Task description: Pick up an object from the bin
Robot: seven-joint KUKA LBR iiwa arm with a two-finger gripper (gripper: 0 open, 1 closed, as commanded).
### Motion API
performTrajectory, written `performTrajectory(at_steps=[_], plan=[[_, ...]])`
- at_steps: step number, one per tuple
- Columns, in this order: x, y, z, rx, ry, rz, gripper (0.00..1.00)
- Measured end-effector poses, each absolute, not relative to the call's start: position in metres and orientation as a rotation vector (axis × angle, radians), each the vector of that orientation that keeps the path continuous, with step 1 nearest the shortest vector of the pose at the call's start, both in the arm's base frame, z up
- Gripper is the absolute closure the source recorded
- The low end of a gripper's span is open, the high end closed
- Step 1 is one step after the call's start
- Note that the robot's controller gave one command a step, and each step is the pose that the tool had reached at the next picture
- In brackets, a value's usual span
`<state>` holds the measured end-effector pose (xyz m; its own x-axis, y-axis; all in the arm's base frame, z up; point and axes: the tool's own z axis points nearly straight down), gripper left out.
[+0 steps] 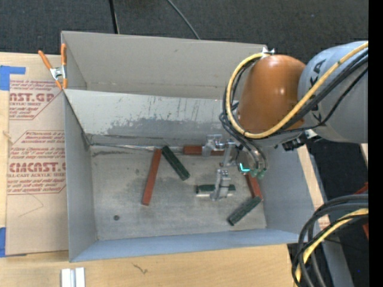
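Claw (220, 190), opening and any hold not discernible, stands low over a short dark green piece (204, 189) at its tip; advisable to centre there, clear of the red-brown stick (254, 187) just beside it.

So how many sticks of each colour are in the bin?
Red-brown sticks: 3 (long one at left, short one by the back wall, one right of the gripper at)
Dark green sticks: 3 (middle one, front-right one, one under the gripper)
Total: 6
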<state>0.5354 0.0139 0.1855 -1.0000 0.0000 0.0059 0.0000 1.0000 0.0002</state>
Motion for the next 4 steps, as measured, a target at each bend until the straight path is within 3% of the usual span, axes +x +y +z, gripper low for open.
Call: performTrajectory(at_steps=[1, 2, 3, 4], plan=[[0.537, 0.014, 0.189, 0.000, -3.143, -0.001, 0.00], [0.554, -0.008, 0.146, 0.111, -3.148, 0.000, 0.00], [0.512, 0.012, 0.069, -0.260, -3.129, -0.001, 1.00], [0.512, 0.012, 0.069, -0.260, -3.129, -0.001, 0.00]])
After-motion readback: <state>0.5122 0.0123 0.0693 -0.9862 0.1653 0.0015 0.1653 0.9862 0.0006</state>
